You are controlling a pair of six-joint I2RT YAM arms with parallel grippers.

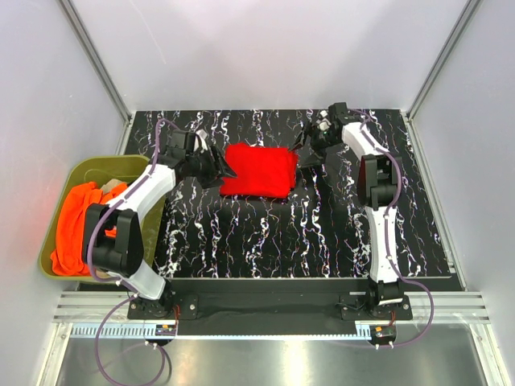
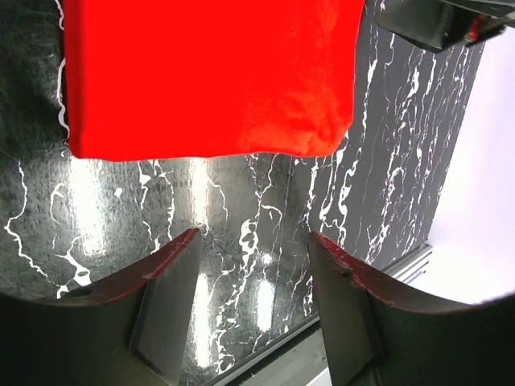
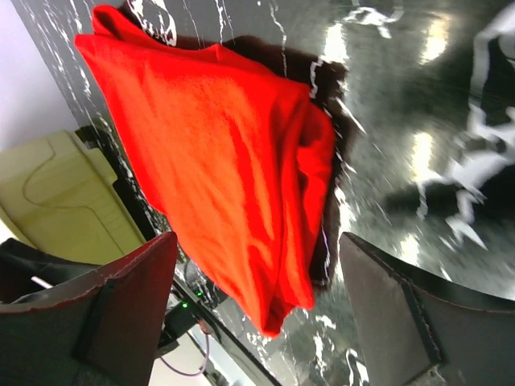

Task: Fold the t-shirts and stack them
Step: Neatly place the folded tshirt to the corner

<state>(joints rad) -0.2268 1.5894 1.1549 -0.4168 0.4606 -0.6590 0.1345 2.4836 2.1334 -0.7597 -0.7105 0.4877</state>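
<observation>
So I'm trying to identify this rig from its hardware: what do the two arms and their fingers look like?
The left arm and right arm both have white shells alternating with black joint housings. A thin purple cable loops along each from the base. The fingers are dark grey, flat, wedge-shaped blades.

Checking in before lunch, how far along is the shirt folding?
Done: the red t-shirt lies folded mid-table. In hand: nothing; the left gripper and right gripper sit open beside it. Remaining: the orange t-shirt and beige cloth lie in the green tub.
</observation>
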